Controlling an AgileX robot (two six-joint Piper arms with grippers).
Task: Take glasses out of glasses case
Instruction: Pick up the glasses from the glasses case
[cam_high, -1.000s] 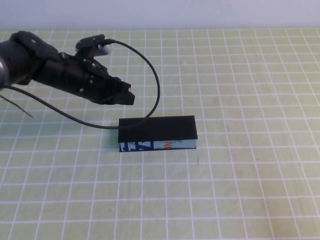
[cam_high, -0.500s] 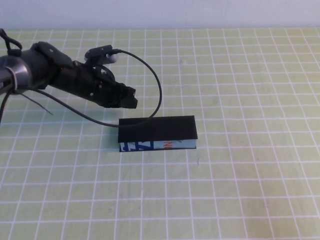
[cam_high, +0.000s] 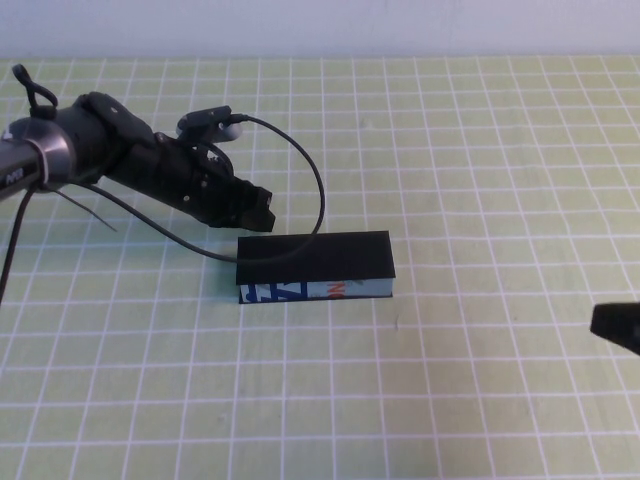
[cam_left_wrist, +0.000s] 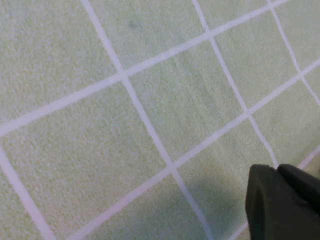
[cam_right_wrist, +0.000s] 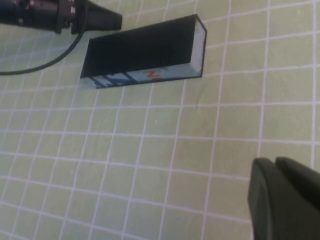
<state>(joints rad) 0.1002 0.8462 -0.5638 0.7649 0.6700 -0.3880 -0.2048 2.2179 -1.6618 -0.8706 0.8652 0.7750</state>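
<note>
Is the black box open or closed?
Closed. The glasses case lies flat with its lid down; no glasses show. The left hand hovers behind it, the right hand far off.

Pretty sure I'm looking at a lab / robot test bench here, not anyone's home. Whole work surface is a pale green mat (cam_high: 480, 150) w/ a white grid printed on it, basically a cutting mat, and behind it just a plain white wall (cam_high: 400, 25), no decor. Setup is v. sparse: one black glasses case (cam_high: 315, 266) sitting alone mid-mat, lid down. Bare black cable (cam_high: 305, 180) loops off the left arm over the grid, a looser wire trails by the left edge. Feels like a data-collection rig tbh.
</note>
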